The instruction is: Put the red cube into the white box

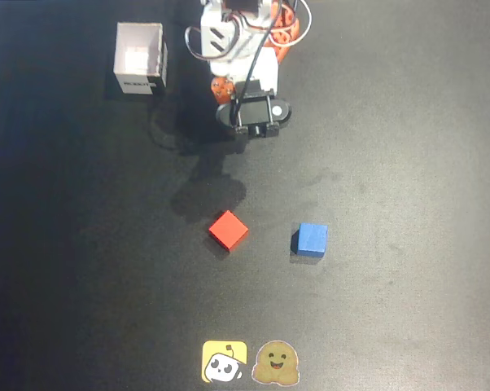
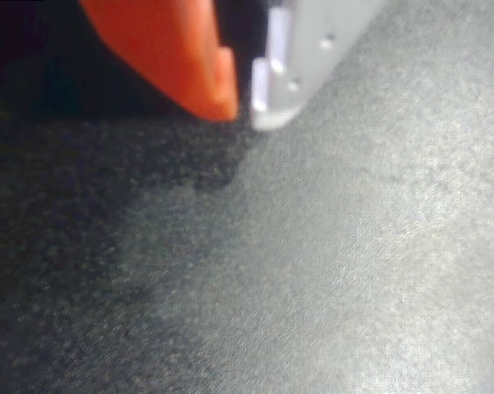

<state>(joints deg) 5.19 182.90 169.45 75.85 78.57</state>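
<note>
The red cube (image 1: 228, 230) lies on the black table, turned at an angle, near the middle of the overhead view. The white box (image 1: 139, 59) stands open-topped at the upper left, its labelled side facing down the picture. My arm (image 1: 243, 77) is folded at the top centre, well above the cube and to the right of the box. In the wrist view my gripper (image 2: 244, 113) hangs just over the bare mat, its orange finger (image 2: 181, 57) and white finger (image 2: 300, 49) close together with nothing between them.
A blue cube (image 1: 312, 240) sits to the right of the red one, a cube's width or so apart. Two stickers (image 1: 249, 362) lie at the bottom edge. A cable loops on the mat beside the arm's base, to the right of the box.
</note>
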